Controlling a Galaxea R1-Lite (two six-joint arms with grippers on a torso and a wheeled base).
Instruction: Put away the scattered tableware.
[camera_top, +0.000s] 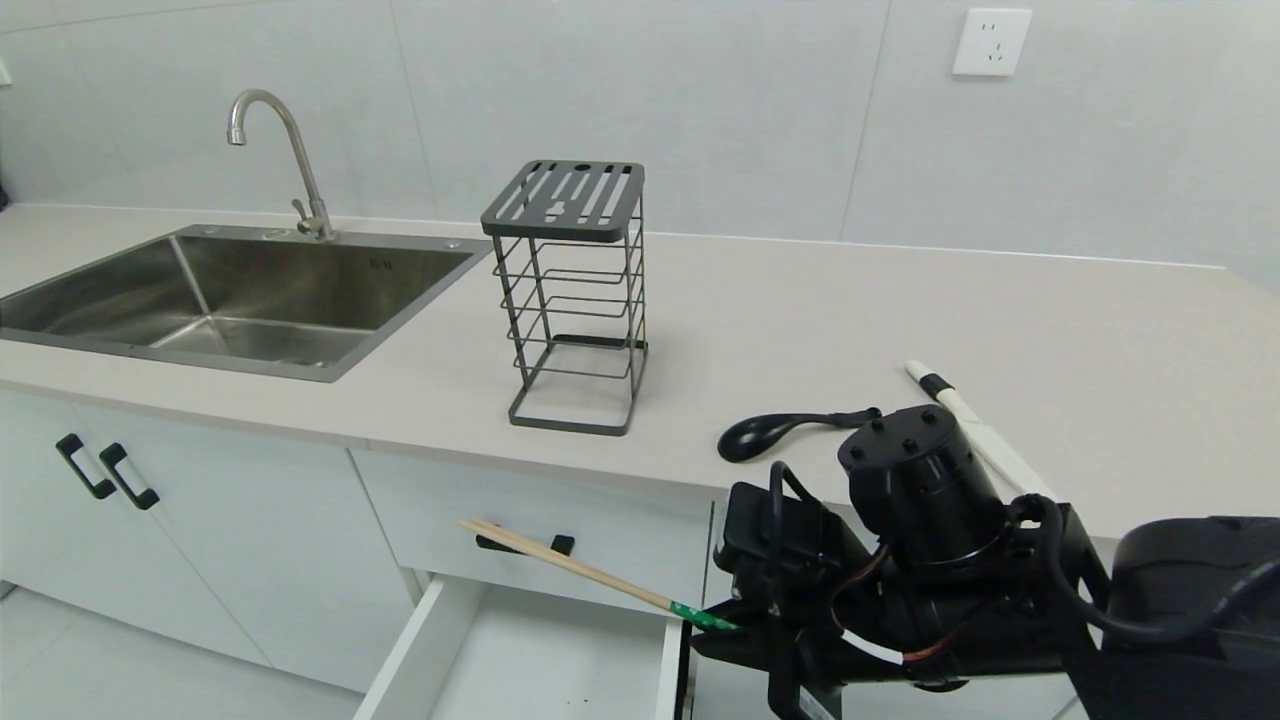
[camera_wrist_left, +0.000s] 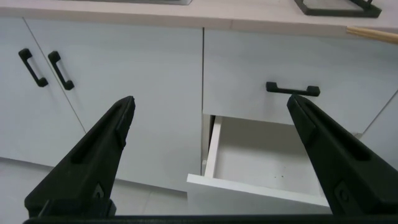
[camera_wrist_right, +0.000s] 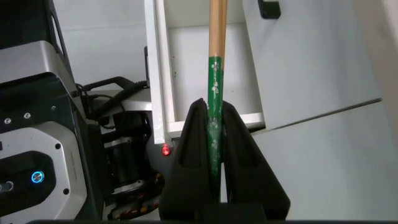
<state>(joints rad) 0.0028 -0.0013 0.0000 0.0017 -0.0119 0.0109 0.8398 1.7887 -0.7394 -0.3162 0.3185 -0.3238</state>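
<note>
Head view: R arm sat low at front-right, below the counter (camera_top: 800, 320) edge, wrist tilted down, pointing toward robot's left. Right gripper (camera_top: 722, 628) was clamped on the green end of the chopsticks (camera_top: 575, 568). Sticks angled up and to the left, shafts over the open drawer (camera_top: 400, 655), light tips in front of the upper drawer face near its handle (camera_top: 520, 545). R wrist cam agreed: both fingers tight on the green section, drawer interior beyond. Left gripper (camera_wrist_left: 211, 102) faced the cabinet front, jaws spread wide, nothing between them. Black spoon (camera_top: 770, 432) and white knife w/ black band (camera_top: 975, 430) lay on the counter near the front edge, right of the wire rack (camera_top: 575, 300).
</note>
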